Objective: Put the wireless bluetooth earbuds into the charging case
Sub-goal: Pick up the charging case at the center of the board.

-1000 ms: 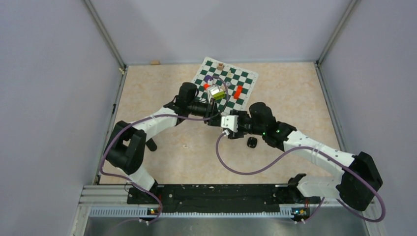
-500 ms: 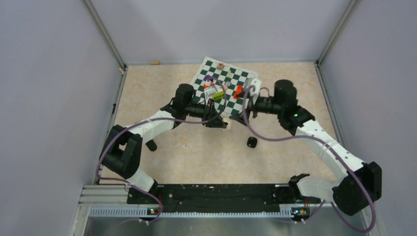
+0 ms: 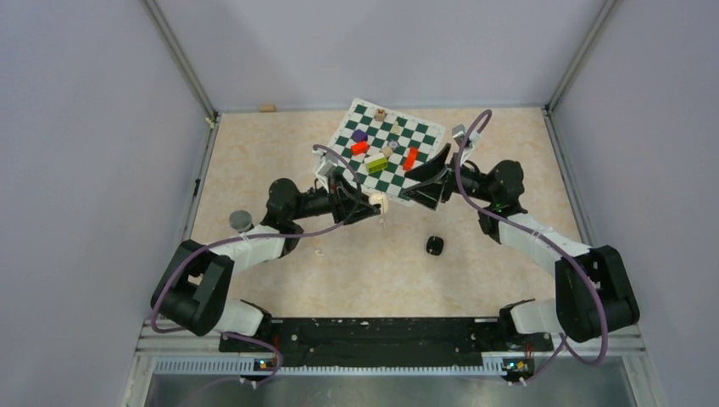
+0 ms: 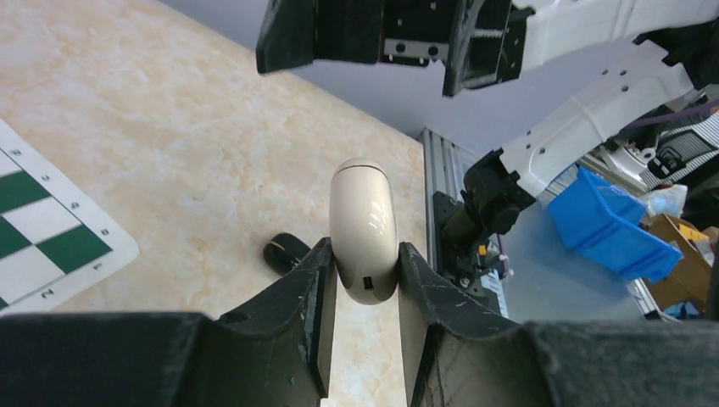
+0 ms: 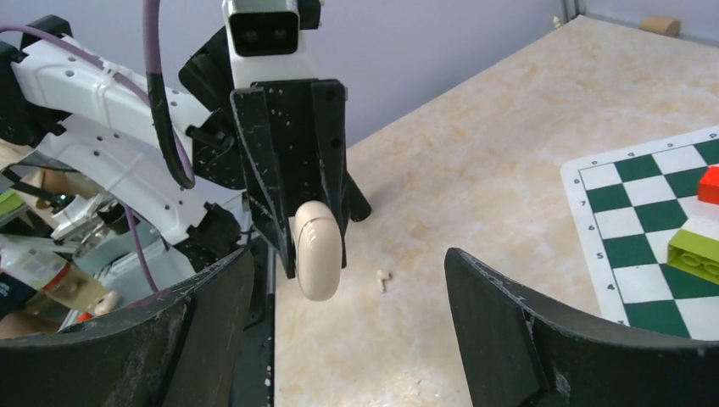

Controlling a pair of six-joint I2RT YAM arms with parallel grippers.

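My left gripper (image 3: pixel 377 202) (image 4: pixel 365 254) is shut on a cream oval charging case (image 4: pixel 363 225), held above the table with its lid seam on the far end and its port towards the wrist. The case also shows in the right wrist view (image 5: pixel 318 250). My right gripper (image 3: pixel 420 191) (image 5: pixel 349 259) is open and empty, facing the case from a short way off. One tiny cream earbud (image 5: pixel 383 278) lies on the table beyond the case. I see no second earbud. A small glossy black oval pod (image 3: pixel 435 245) (image 4: pixel 286 252) lies on the table below the grippers.
A green-and-white chessboard (image 3: pixel 424 136) with coloured blocks, among them a red one (image 3: pixel 410 158) and a lime one (image 3: pixel 377 164), lies at the back centre, just behind both grippers. Grey walls enclose the table on three sides.
My right arm has risen and turned and now faces the left gripper, open. My left arm has risen a little with the case.
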